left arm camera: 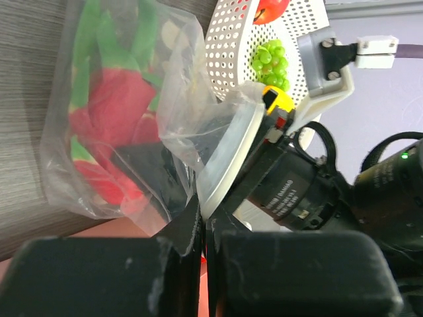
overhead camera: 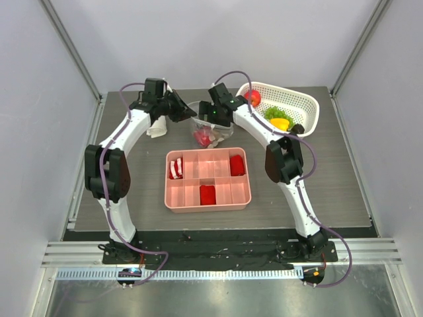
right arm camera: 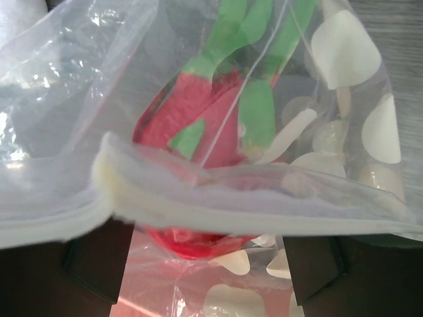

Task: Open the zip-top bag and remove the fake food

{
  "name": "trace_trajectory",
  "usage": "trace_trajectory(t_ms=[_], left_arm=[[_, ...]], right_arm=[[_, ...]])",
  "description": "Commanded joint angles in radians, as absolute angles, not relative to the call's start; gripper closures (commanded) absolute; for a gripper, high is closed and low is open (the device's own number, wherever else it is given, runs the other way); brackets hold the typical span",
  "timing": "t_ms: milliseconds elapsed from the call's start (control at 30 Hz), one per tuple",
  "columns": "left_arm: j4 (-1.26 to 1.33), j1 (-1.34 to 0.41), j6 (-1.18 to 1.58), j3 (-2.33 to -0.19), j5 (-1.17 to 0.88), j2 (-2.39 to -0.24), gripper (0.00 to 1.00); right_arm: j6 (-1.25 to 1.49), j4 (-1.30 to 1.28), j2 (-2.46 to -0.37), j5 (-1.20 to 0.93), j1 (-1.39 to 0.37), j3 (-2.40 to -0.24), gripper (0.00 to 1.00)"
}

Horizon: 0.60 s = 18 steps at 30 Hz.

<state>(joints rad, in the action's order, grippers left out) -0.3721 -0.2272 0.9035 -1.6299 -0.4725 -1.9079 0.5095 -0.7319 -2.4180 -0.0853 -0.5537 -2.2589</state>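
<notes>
The clear zip-top bag [overhead camera: 213, 132] stands behind the pink tray between both grippers. It holds fake food [overhead camera: 203, 137]: a red piece with green leaves [left arm camera: 109, 109], also in the right wrist view [right arm camera: 198, 109]. My left gripper [overhead camera: 187, 113] is shut on the bag's white zip strip [left arm camera: 228, 148], pinching its end [left arm camera: 203, 214]. My right gripper [overhead camera: 217, 121] is open, its fingers [right arm camera: 99, 264] wide apart inside the bag [right arm camera: 317, 86]; the zip strip [right arm camera: 198, 198] runs across in front of them. Other fake food lies in the white basket.
The white basket [overhead camera: 309, 105] at the back right holds a red fruit [overhead camera: 252, 98], a green piece [overhead camera: 273, 112], a yellow pepper [overhead camera: 280, 123] and a dark piece [overhead camera: 299, 128]. The pink tray [overhead camera: 174, 198] holds red blocks [overhead camera: 237, 164]. A white cloth [overhead camera: 157, 129] lies left of the bag.
</notes>
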Motion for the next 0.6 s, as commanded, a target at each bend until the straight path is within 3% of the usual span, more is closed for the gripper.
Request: trace_trajectory(t_ms=[0,200,333,567], left_arm=[[-0.356,-0.221,0.874,-1.637,-0.498,-1.868,1.00],[-0.348,-0.235,0.873,-1.609,-0.503,-1.855,1.00],[-0.345,-0.245,0.873,-1.617,-0.502,-1.850,1.00],[-0.347,-0.245,0.871,-1.621,-0.502,-1.848,1.00]], right_arm=[[0.564,-0.776,-2.280,-0.043,-0.522,-2.278,0.99],[0.658,-0.641,-2.206,-0.087,-0.502,-2.244,0.99],[0.692,-0.745,-2.235,-0.104,-0.502,-2.388,0.99],[0.617,-0.828,-2.232,-0.072,-0.535,-2.353,0.99]])
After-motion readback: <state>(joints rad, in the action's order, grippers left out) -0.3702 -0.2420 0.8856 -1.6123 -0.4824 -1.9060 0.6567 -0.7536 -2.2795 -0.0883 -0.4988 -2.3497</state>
